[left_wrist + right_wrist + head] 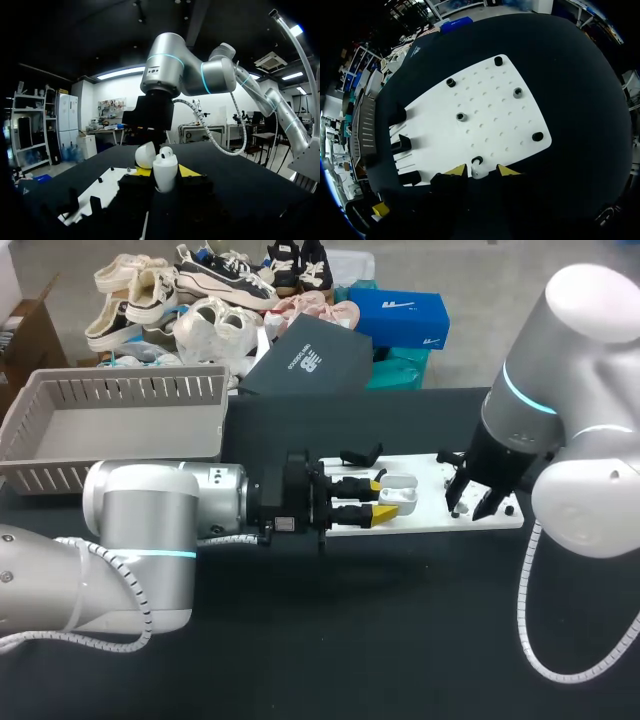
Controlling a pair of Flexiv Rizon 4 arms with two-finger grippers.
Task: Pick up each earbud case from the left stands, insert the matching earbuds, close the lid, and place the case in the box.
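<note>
Left pincer [379, 498], near the middle of the desk [400, 650], is clamped on the earbud case [165, 175], one yellow tip on each flank. The case is held upright with its lid [145, 154] swung open. It is a smooth, glossy white pebble of hard plastic. A rounded white shape at its mouth [166, 151] may be one earbud already seated, though that is hard to tell.

Just beyond the case, toward the desk's right edge, lies a flat white board [430, 521] drilled with a grid of small holes. It carries short black ring-shaped pegs [461, 117], and black stands [402, 145] rise at its left end.

Right pincer [481, 171] hangs over the near edge of this board. Its fingers are parted a little and straddle a tiny glossy white earbud [479, 174] beside a black peg, with a gap showing on each side, so it has no grip yet.

The step in hand looks like inserting the earbuds. The next move calls for closing gently on that slippery little piece, lifting it, and lining it up over the open case.

At the desk's far left corner stands the box [120, 390], a grey plastic basket with slotted walls. The desk itself is matte black.
</note>
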